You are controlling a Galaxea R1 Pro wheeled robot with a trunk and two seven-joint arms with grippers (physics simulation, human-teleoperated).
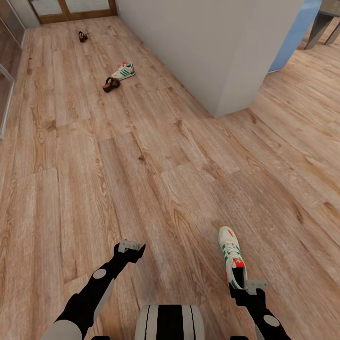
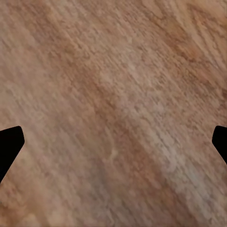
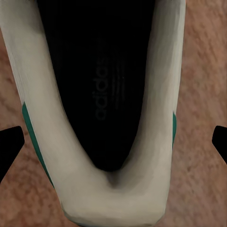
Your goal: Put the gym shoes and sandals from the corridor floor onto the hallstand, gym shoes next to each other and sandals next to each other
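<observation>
**Right arm over 1 gym shoe, 3 more items down the corridor**

Here the near gym shoe (image 1: 231, 257) lies on the corridor floor (image 1: 156, 179) just ahead of the robot's right side, toe pointing away, its red tongue label and green stripes facing up. The right gripper (image 1: 250, 287) sits at the shoe's heel end. From the right wrist camera the shoe (image 3: 101, 189) is seen from above its heel, the dark insole open to view, and the 2 black fingertips (image 3: 9, 144) stand far apart at either edge of the frame, outside the shoe's sides; the jaws are wide and hold nothing.

The left gripper (image 1: 132, 246) hangs over bare planks on the robot's left. Its wrist camera shows wood grain (image 2: 113, 104) with a black fingertip (image 2: 9, 144) at each edge, so this pincer is also spread wide.

Farther along, the second gym shoe (image 1: 123, 71) rests on the floor near the grey wall (image 1: 208, 52). 1 sandal (image 1: 111, 84) lies just beside it, on the nearer side. The other sandal (image 1: 82, 36) is well apart from them, close to the wood-framed door (image 1: 75, 10) at the corridor's end.
</observation>
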